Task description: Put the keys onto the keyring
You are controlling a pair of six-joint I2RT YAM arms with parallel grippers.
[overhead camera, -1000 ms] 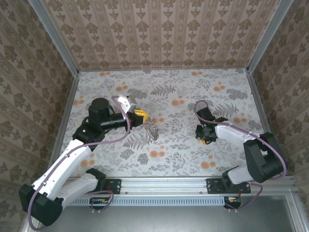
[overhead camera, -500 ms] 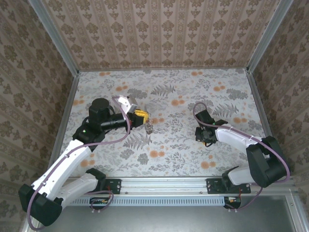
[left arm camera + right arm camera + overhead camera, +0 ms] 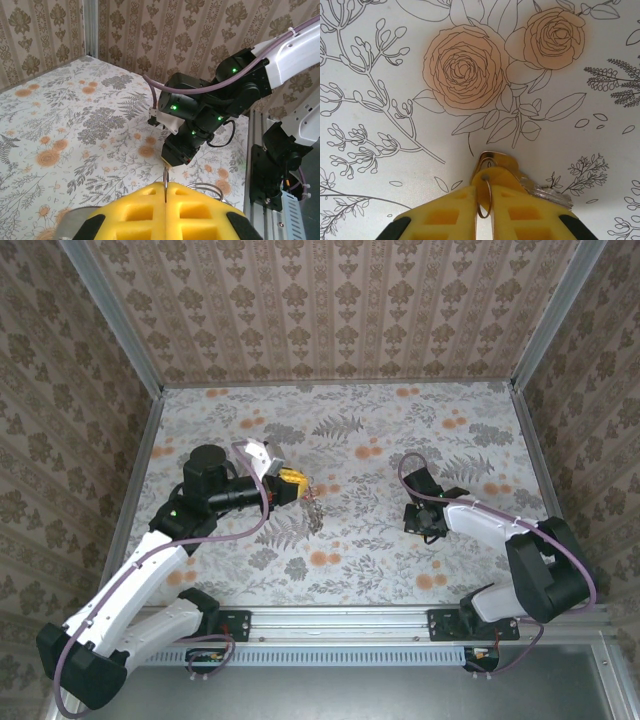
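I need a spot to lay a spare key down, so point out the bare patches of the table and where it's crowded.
Free: the far strip of the table along the back wall; the middle stretch between the keyring hanging from the left gripper and the right gripper; the near strip before the rail. Crowded: the left side, under the left arm.

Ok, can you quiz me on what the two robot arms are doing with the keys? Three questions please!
1. True or false: the left gripper is wide open.
2. What does the left gripper hold? A) a spoon B) the keyring C) a sock
3. Fill in: the right gripper is pinching a gold-headed ___.

Key:
1. False, it is shut.
2. B.
3. key.
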